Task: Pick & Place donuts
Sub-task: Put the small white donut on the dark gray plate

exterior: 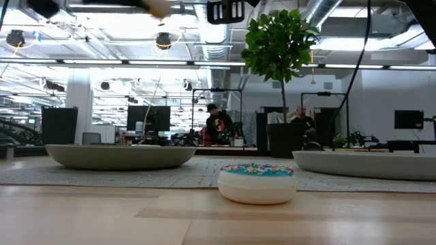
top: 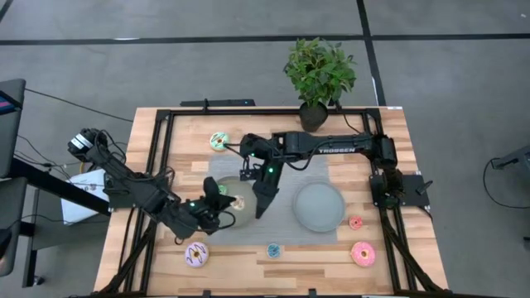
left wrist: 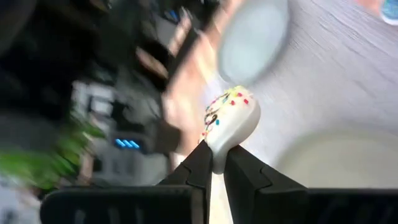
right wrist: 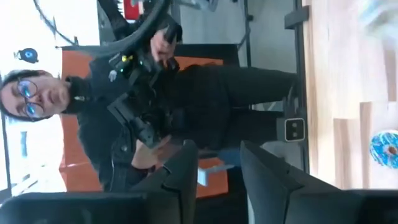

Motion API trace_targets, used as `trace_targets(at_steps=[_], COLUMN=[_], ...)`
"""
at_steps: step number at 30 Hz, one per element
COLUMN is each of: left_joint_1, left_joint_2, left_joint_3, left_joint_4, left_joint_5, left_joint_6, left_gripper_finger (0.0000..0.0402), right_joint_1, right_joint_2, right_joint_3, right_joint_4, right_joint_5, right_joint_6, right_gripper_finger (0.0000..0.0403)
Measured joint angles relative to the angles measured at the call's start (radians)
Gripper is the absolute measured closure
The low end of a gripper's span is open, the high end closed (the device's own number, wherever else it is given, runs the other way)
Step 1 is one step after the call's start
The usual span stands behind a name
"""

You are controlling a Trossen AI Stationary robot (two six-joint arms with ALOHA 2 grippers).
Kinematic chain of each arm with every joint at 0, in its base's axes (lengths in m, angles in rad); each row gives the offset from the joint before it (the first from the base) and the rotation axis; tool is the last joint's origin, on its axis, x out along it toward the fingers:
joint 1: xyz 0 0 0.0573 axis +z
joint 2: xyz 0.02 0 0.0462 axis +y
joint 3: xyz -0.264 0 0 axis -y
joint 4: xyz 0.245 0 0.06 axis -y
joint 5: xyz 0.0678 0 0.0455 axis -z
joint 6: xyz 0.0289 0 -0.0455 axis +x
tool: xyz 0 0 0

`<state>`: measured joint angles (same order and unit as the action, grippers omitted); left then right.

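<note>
My left gripper point(top: 230, 201) is over the left grey plate point(top: 245, 217), shut on a tiny cream donut with coloured sprinkles point(left wrist: 230, 118). My right gripper point(top: 261, 205) hangs open just right of it, between the two plates, touching nothing; its fingers point(right wrist: 261, 171) stand apart in the right wrist view. On the wood lie a green donut point(top: 219, 141), a purple-white donut point(top: 196, 255), a tiny blue donut point(top: 273, 249), a tiny red donut point(top: 355, 222) and a pink donut point(top: 363, 253). The low view shows the blue donut point(exterior: 257, 180) flat on the table. My left gripper pinches the tiny donut by its rim point(left wrist: 216, 160) between the two fingertips point(left wrist: 202, 163). The fingers come from the table's left. The donut stands out beyond the fingertips, lifted clear above the left plate point(left wrist: 339, 163).
A grey mat point(top: 286, 170) carries both plates; the right plate point(top: 320, 207) holds nothing. A potted plant point(top: 319, 74) stands at the far edge. A black frame point(top: 166, 149) runs round the table. A person point(right wrist: 124, 112) sits beyond the table.
</note>
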<state>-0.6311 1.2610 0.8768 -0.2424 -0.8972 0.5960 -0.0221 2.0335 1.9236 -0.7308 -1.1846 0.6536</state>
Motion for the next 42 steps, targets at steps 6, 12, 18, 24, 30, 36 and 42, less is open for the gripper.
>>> trace_targets(at_steps=[6, 12, 18, 24, 30, 36, 42], left_joint_1=[0.006, 0.005, 0.002, -0.003, 0.010, 0.049, 0.095], left_joint_2=[0.000, 0.072, 0.220, 0.316, 0.325, 0.325, 0.325], left_joint_3=[-0.081, -0.167, -0.181, -0.147, -0.105, -0.100, -0.100], left_joint_4=[-0.037, 0.013, 0.027, 0.024, -0.022, -0.039, -0.035], left_joint_5=[0.033, 0.026, 0.029, 0.093, 0.188, 0.323, 0.299], left_joint_6=[-0.300, -0.465, -0.625, -0.673, -0.742, -0.784, -0.779], left_gripper_finger=[0.0381, 0.0381, 0.0379, 0.0379, 0.0378, 0.0378, 0.0378], right_joint_1=[0.015, 0.015, 0.022, 0.036, 0.041, 0.041, 0.041], right_joint_2=[0.000, 0.000, 0.000, 0.000, 0.000, 0.000, 0.000], right_joint_3=[0.000, 0.000, 0.000, 0.000, 0.000, 0.000, 0.000], right_joint_4=[-0.017, -0.017, -0.025, -0.025, -0.027, -0.024, -0.023], right_joint_5=[0.021, 0.062, 0.091, 0.092, 0.092, 0.093, 0.100], right_joint_6=[-0.008, -0.010, -0.029, -0.056, -0.085, -0.108, -0.126], right_gripper_finger=[0.0274, 0.0277, 0.0280, 0.0280, 0.0280, 0.0280, 0.0280])
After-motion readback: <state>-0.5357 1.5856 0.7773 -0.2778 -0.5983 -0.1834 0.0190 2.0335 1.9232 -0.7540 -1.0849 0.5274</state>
